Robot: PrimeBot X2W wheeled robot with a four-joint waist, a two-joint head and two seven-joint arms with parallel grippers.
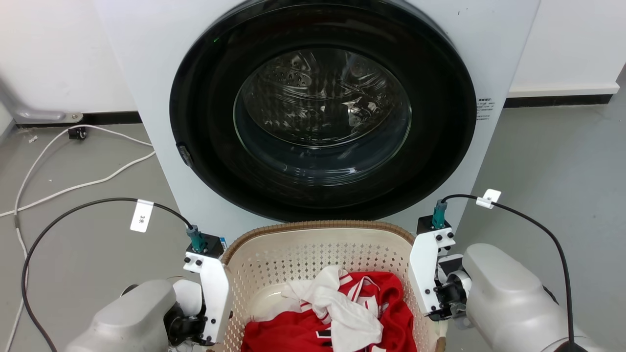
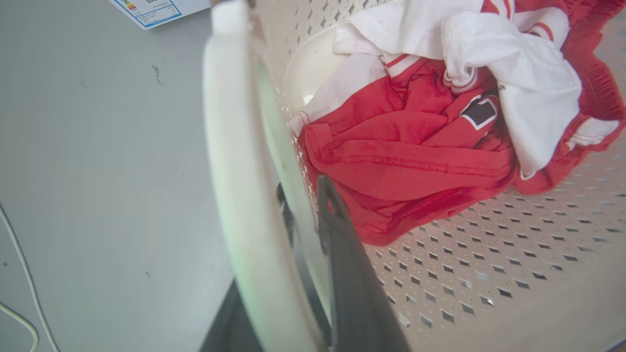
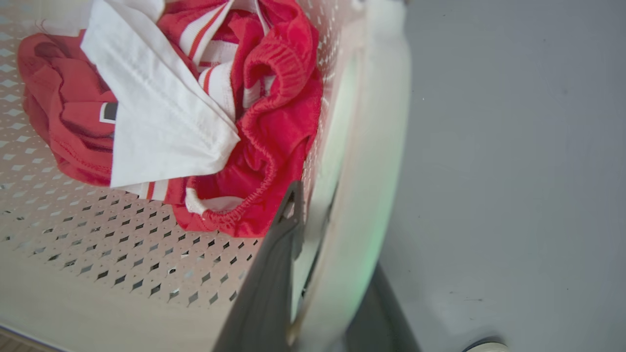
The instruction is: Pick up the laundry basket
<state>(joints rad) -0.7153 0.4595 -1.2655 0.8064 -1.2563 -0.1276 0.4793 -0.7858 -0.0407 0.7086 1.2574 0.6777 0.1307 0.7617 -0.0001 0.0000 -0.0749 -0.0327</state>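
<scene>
the basket sat directly in front of the washer, below its door, between the two arms. whether it rested on the floor could not be told.

**materials and shapes**
- basket: cream plastic walls pierced with rows of small diamond holes, rounded corners, a brown woven-look rim.
- clothes: crumpled red knit with white stripes, an elastic waistband and a plain white cloth on top, heaped on the basket bottom.
- washer: pale smooth cabinet, round door with a broad glossy black ring and a domed glass centre; a ribbed, perforated steel drum showed behind it.
- floor: smooth grey, with a loose white cord lying on it.

**labels**
- white tag on the left arm's black cable: "3" and one further character.
- white tag on the right cable, the sticker on the cabinet front, and the colour-barred label: print too small to read.

**orientation**
- mouth up, upright; one curved side faced the washer. the near end was cut off, so the long axis could not be confirmed.

**grippers**
- left gripper: dark fingers clamped on the left white handle, one inside against the wall, one outside.
- right gripper: the same on the right handle, one finger inside.
</scene>
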